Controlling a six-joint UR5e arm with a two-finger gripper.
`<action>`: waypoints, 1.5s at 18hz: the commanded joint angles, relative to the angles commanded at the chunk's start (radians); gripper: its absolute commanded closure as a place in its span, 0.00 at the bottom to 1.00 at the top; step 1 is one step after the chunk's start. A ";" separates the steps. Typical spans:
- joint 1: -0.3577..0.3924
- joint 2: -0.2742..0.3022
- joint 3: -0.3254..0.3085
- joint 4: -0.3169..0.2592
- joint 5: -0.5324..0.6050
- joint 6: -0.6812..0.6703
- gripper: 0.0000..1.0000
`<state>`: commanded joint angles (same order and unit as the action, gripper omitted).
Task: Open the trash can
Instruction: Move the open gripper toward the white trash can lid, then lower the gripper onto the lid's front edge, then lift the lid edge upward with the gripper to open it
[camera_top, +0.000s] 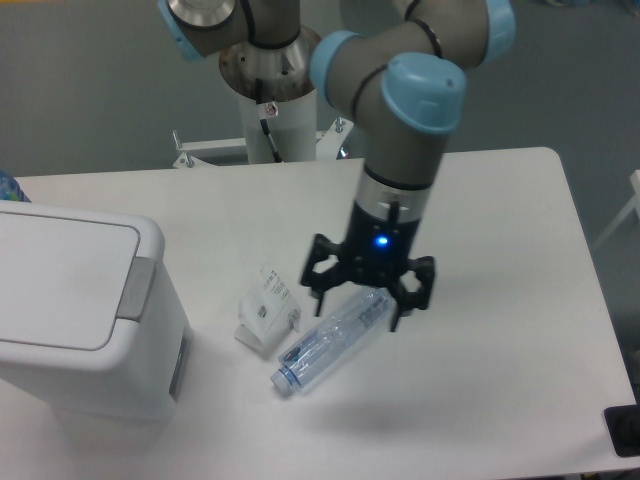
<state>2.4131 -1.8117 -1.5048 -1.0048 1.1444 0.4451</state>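
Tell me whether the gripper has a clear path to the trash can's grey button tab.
Probably yes. The gripper hangs open above the bottle; moving over the carton, nothing stands between it and the tab on the closed trash can.

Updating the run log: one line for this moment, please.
hand: open, empty, above bottle | trash can: lid shut, untouched | carton: beside bottle
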 joint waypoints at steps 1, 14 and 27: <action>-0.017 0.011 0.000 0.005 0.000 -0.020 0.00; -0.181 0.031 -0.021 0.133 0.000 -0.183 0.00; -0.192 0.065 -0.094 0.137 0.021 -0.210 0.00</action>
<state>2.2212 -1.7472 -1.5984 -0.8682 1.1658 0.2347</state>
